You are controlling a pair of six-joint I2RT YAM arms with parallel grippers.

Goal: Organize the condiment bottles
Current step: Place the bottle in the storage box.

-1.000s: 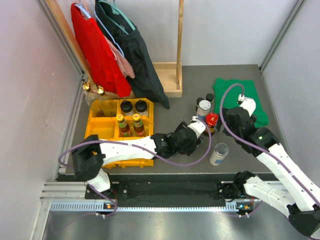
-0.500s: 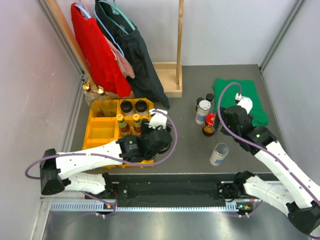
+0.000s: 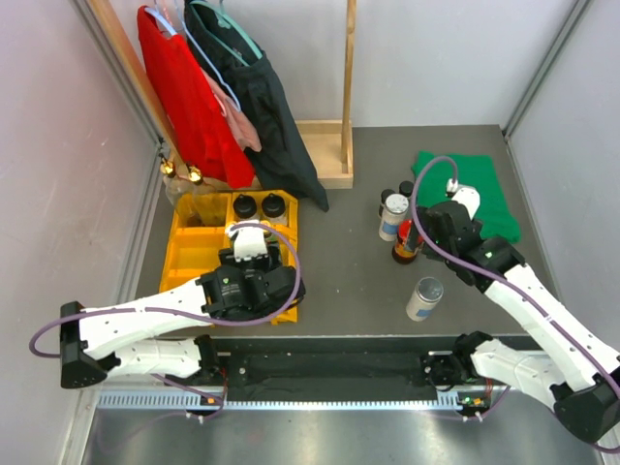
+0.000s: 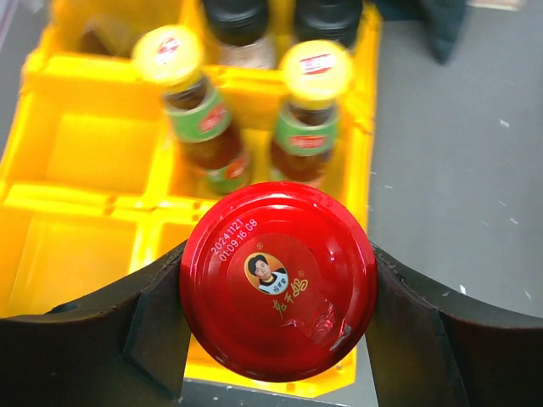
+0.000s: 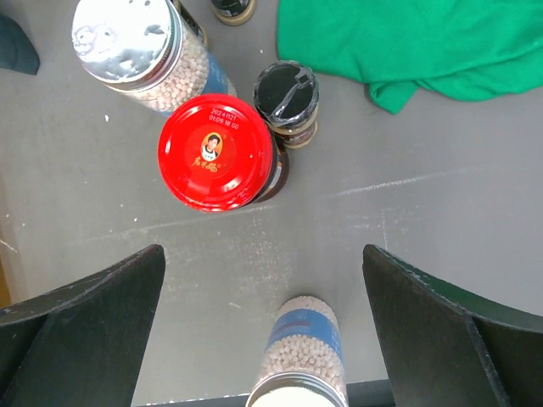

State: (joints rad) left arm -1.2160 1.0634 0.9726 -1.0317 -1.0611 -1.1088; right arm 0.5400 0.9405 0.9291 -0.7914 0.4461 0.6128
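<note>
Two dark fingers [image 4: 153, 322] of the left gripper [image 4: 278, 318] press on either side of a red-lidded jar [image 4: 277, 275], the jaws about three-quarters spread and filled by it; we judge it is carried upright by the lid so it can go straight down into a cell. Under it in the left wrist view lies the yellow tray [image 4: 93, 153], its near cells looking bare, while two yellow-capped sauce bottles [image 4: 316, 72] share the cell beyond and black-capped jars [image 4: 240, 17] sit at the top edge, so like seems grouped with like. The right gripper [image 5: 267, 326] hangs with jaws spread wide and nothing between them, over a second red-lidded jar [image 5: 216, 153] at the centre of its view, which we take to be its target. Just beside that jar stand a black flip-cap jar [image 5: 287, 93] and a silver-lidded canister [image 5: 136, 42]; another canister [image 5: 301, 356] stands apart at the bottom edge. All rest on a grey, scuffed tabletop [image 5: 441, 195], a green cloth [image 5: 407, 42] at upper right. In the top view white walls close it in, and a wooden rack [image 3: 347, 87] at upper left holds red and dark clothes [image 3: 184, 97]
</note>
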